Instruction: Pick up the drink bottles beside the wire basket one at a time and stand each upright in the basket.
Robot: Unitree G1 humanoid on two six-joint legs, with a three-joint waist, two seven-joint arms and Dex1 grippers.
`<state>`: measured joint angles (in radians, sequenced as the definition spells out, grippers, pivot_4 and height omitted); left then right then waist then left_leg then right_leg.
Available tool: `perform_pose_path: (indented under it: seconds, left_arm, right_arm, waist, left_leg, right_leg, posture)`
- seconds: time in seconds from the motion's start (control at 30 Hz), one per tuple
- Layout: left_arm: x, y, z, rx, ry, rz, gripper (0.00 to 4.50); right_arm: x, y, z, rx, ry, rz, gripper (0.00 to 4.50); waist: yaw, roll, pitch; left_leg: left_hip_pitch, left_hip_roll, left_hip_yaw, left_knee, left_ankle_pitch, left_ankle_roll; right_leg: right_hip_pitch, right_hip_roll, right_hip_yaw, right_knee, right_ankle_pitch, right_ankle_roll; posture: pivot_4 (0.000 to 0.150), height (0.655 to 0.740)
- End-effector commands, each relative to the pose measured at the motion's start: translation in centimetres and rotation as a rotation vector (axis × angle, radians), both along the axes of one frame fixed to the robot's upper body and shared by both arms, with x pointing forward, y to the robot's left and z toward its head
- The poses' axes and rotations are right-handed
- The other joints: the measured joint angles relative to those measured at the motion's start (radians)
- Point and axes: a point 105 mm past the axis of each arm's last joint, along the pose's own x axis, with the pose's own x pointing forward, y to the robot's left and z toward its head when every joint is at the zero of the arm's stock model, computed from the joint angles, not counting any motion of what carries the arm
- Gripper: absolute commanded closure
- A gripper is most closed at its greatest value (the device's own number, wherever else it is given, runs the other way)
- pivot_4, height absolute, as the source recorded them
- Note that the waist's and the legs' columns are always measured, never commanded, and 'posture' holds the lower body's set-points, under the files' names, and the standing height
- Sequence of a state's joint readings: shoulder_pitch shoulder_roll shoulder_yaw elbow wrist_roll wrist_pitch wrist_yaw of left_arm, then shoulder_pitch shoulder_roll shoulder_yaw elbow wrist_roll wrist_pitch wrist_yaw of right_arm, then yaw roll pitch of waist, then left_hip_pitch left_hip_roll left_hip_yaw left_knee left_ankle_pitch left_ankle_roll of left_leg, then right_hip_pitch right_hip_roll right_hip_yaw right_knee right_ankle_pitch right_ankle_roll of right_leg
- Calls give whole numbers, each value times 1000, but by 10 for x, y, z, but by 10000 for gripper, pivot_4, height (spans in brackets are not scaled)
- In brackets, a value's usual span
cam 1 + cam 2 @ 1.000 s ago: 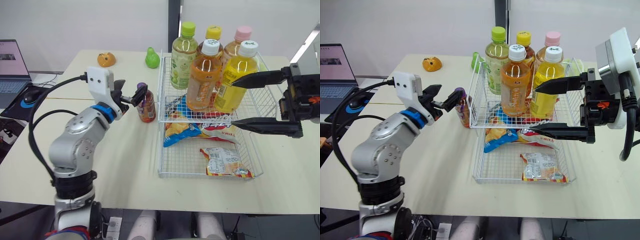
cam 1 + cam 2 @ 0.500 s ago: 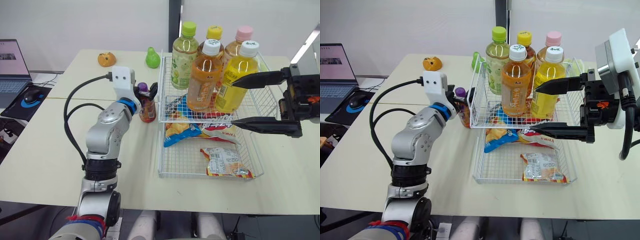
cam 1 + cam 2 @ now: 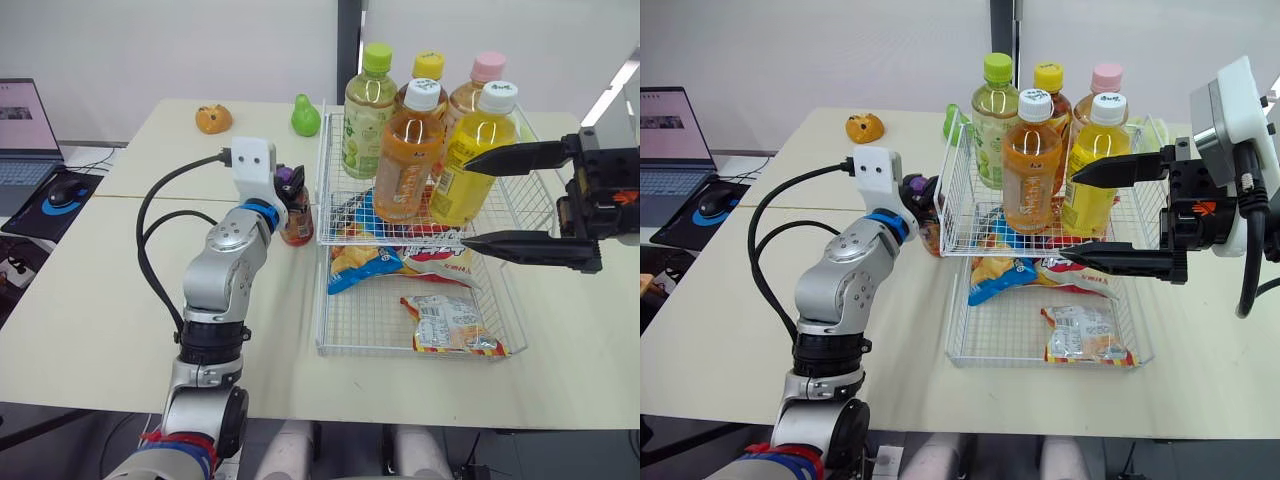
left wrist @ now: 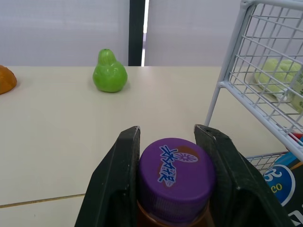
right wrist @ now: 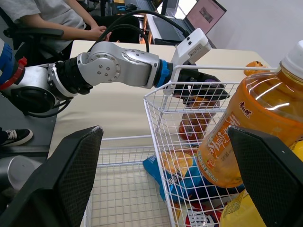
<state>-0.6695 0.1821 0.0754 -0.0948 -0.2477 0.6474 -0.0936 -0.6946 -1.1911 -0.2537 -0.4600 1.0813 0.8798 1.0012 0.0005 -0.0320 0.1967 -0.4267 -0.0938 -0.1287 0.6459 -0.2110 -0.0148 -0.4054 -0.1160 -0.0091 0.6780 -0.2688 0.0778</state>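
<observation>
A small bottle (image 3: 295,216) with brown drink and a purple cap (image 4: 176,177) stands upright on the table, just left of the wire basket (image 3: 335,345). My left gripper (image 3: 291,186) is at its top, and the two black fingers (image 4: 122,175) press against both sides of the cap. Several tall drink bottles stand upright in the basket's raised back tier, among them a green one (image 3: 366,110), an orange one (image 3: 408,150) and a yellow one (image 3: 472,155). My right gripper (image 3: 466,202) hovers open over the basket's right side, beside the yellow bottle, holding nothing.
Snack packets (image 3: 448,322) lie in the basket's lower tier. A green pear toy (image 3: 305,117) and an orange toy (image 3: 212,119) sit at the table's back. A laptop (image 3: 25,120) stands far left. A seated person (image 5: 61,19) is off to my left.
My left arm swung right to the small bottle and its fingers closed from wide open onto the purple cap. The right gripper stayed in place.
</observation>
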Motion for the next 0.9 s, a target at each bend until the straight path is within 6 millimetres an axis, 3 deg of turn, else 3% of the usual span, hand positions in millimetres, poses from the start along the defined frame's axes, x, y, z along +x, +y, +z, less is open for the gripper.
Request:
perform_pose_path:
  seconds: [0.03,0.37,0.57,0.7,0.9]
  left_arm:
    - [-7,-2,14,7,-62,1,30944]
    - [-11,-1,14,15,-68,6,30944]
    - [-20,7,26,25,-100,7,30944]
    - [-33,23,43,56,-136,-13,30944]
    - [-54,55,94,137,-219,-136,30944]
  right_arm:
    - [-3,-2,10,14,-63,-4,0]
    - [-3,-6,12,30,-82,-38,0]
    - [-6,-11,13,43,-102,-66,0]
    - [-7,-15,13,44,-135,-91,0]
    - [-12,-22,15,61,-203,-111,0]
  waist:
    - [0,0,0]
    - [0,0,0]
    - [0,0,0]
    - [-2,0,0]
    - [-2,0,0]
  left_leg:
    - [0,0,0,0,0,0]
    - [0,0,0,0,0,0]
    - [0,0,0,0,0,0]
    - [0,1,0,0,0,0]
    - [-1,1,-1,0,0,0]
  right_leg:
    - [0,0,0,0,0,0]
    - [0,0,0,0,0,0]
    - [0,0,0,0,0,0]
    - [-1,1,0,0,0,0]
    - [-1,2,0,0,0,0]
  posture:
    - [1500,7400]
    - [1500,7400]
    - [1500,7400]
    - [1500,7400]
    - [1500,7400]
